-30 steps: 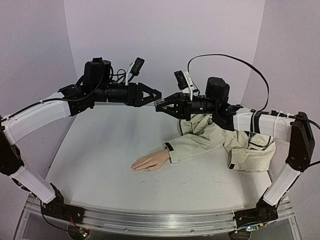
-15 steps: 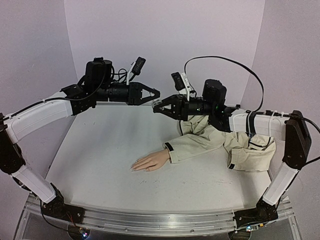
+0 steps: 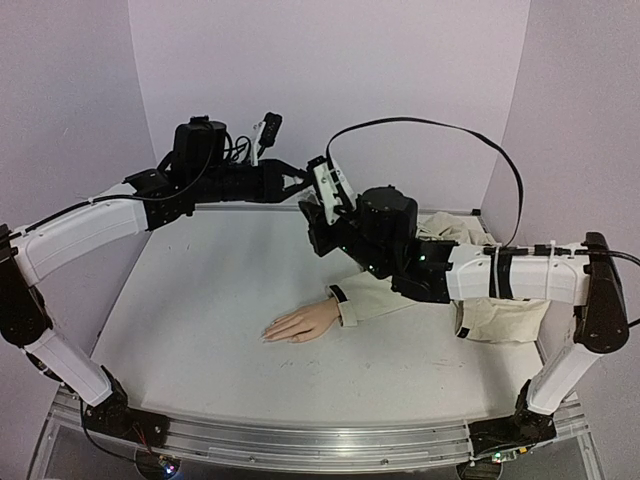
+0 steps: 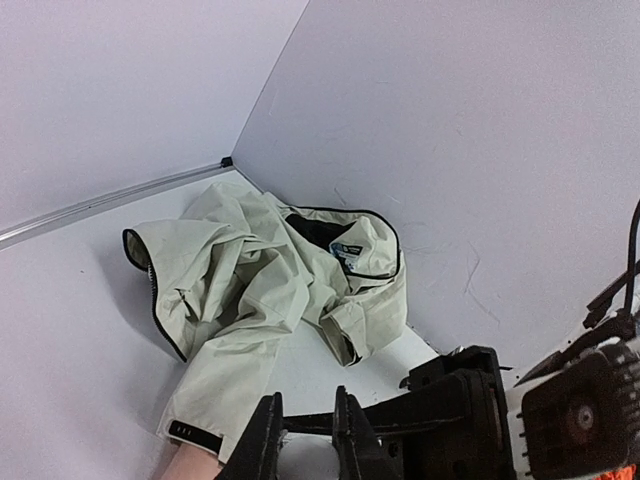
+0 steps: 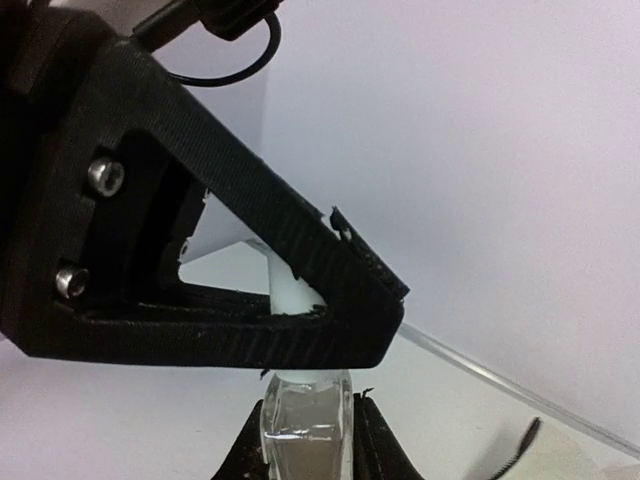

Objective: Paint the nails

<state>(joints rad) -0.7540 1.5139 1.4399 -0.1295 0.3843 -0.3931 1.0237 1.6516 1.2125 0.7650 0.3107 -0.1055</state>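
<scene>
White table (image 3: pixel 200 300), lilac walls. Hand (image 3: pixel 305 322) lies flat mid-table, nails (image 3: pixel 270 334) pointing left and too small to judge; both arms are well above it. Since a second ago the right arm has swung in and rolled its wrist — right gripper (image 5: pixel 306 408) pinches the bottle (image 5: pixel 305 445) upright. Left gripper (image 4: pixel 305 405) now sits at the white cap (image 5: pixel 290 290); whether its jaws have closed, cannot tell. Reads as uncapping — painting not begun.
</scene>
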